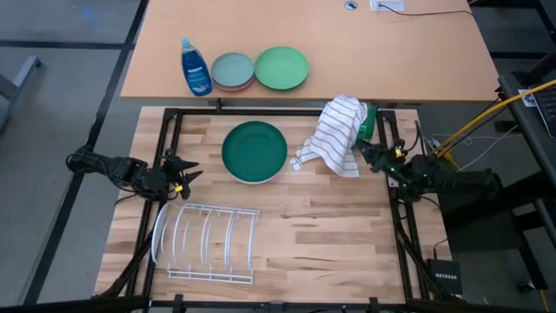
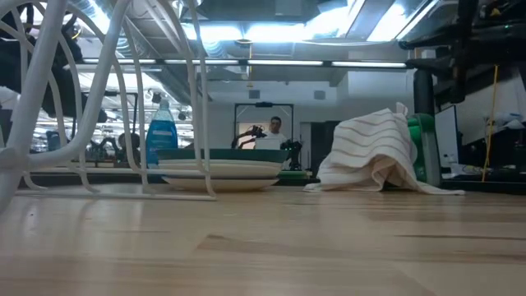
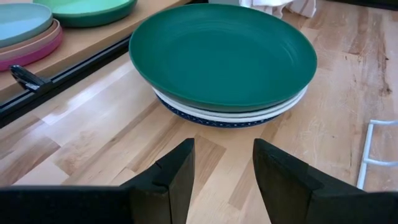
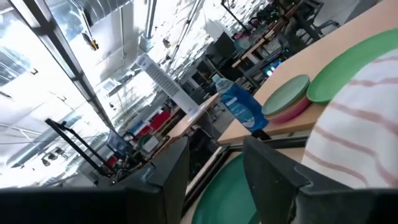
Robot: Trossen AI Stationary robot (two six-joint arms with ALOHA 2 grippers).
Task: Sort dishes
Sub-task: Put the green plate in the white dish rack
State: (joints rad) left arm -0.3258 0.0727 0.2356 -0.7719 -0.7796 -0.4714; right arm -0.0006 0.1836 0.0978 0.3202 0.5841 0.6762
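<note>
A stack of dishes (image 1: pixel 254 152) sits on the wooden table, a dark green plate (image 3: pixel 221 53) on top, white plates (image 3: pixel 273 112) under it and a dark blue speckled plate (image 3: pixel 205 120) lowest, resting on the table. My left gripper (image 3: pixel 224 165) stands open at the table's left side (image 1: pixel 178 174), short of the stack, touching nothing. My right gripper (image 4: pixel 214 165) stands open at the table's right edge (image 1: pixel 369 156), beside a striped towel (image 1: pixel 337 135), pointing slightly upward across the table.
A white wire dish rack (image 1: pixel 208 242) stands at the near left. The striped towel lies heaped at the far right over a green object (image 1: pixel 368 122). On the far desk are a blue soap bottle (image 1: pixel 195 68), a grey-blue plate on a pink one (image 1: pixel 232 71) and a light green plate (image 1: pixel 281 68).
</note>
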